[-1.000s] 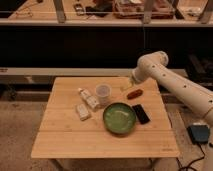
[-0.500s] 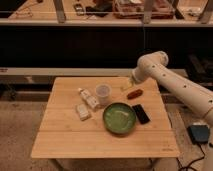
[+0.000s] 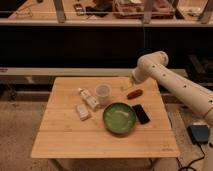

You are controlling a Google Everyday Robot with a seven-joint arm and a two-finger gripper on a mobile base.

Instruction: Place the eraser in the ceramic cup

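End effector (image 3: 126,86) hung well above the far part of the bench (image 3: 60,140); you could not tell whether it was wide or narrow, and it held nothing visible. Eraser (image 3: 141,114) lay flat nearer the camera and slightly camera-right of it, apart, with the reddish-brown oblong (image 3: 134,93) between. Its long axis ran near-to-far, far end tilted left. Green bowl (image 3: 119,118) sat just beside its left edge. Ceramic cup (image 3: 103,92) stood upright, camera-left of the end effector. Arm reached in from camera-right, elbow high, wrist angled down-left.

flat black eraser (image 3: 141,114), upright whitish ceramic cup (image 3: 102,93), apart, jaws farther back
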